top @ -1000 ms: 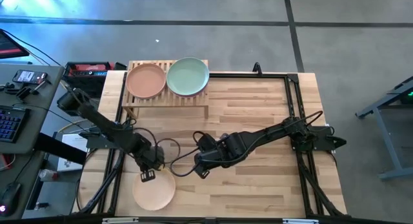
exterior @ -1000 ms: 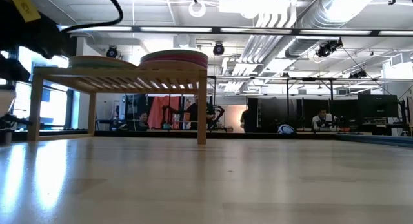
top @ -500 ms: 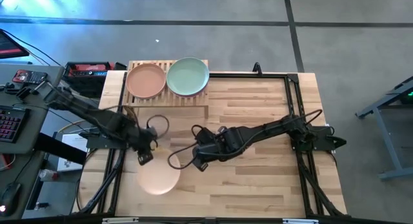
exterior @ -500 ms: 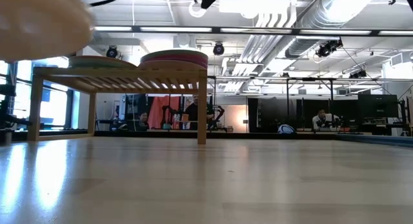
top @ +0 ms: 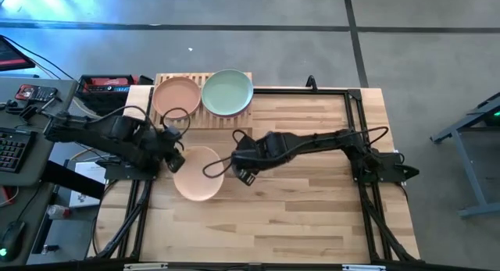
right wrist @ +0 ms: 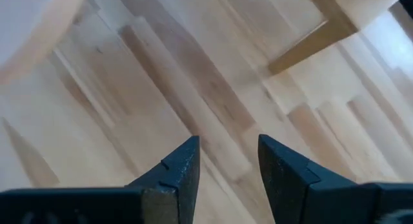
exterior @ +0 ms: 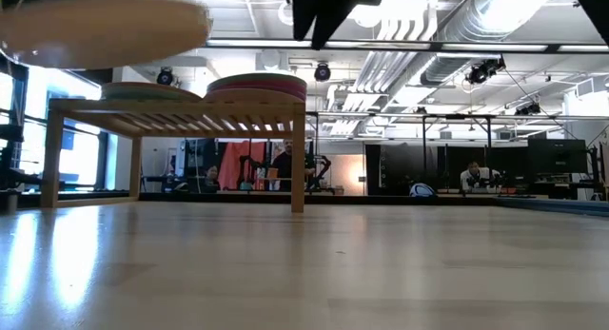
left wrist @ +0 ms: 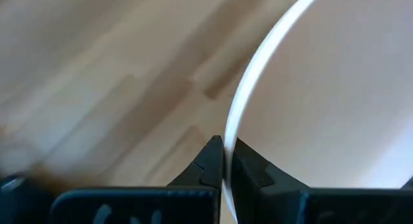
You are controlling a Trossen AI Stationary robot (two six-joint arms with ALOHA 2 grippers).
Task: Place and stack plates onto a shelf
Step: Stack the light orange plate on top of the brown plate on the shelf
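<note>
A pale peach plate [top: 199, 173] hangs above the table's left middle, and my left gripper [top: 175, 162] is shut on its left rim. The low view shows it lifted clear [exterior: 105, 30]. Just right of the plate, my right gripper [top: 244, 176] stands open over bare wood [right wrist: 229, 161], holding nothing. At the far left, the slatted shelf [top: 234, 119] carries a peach plate [top: 176, 97] and a mint green plate [top: 227, 92]. In the low view these show as two low stacks [exterior: 257, 85]. My left gripper pinches the plate's rim [left wrist: 233, 124] between its two fingertips [left wrist: 211, 153], one on the inner face and one on the outer. The fingers slant down from the table's left side. The plate is lifted clear of the table and nearly level.
A black metal frame [top: 355, 130] runs around the table's edges. A desk with a keyboard and gear [top: 23, 107] stands beyond the left edge. The table's right half [top: 312, 208] is bare wood. One shelf leg [right wrist: 310, 37] shows in the right wrist view.
My left gripper has risen and swung toward the far edge and the shelf, carrying the plate from the near-left corner up clear of the table. My right gripper has moved toward the far edge alongside it and stays open.
</note>
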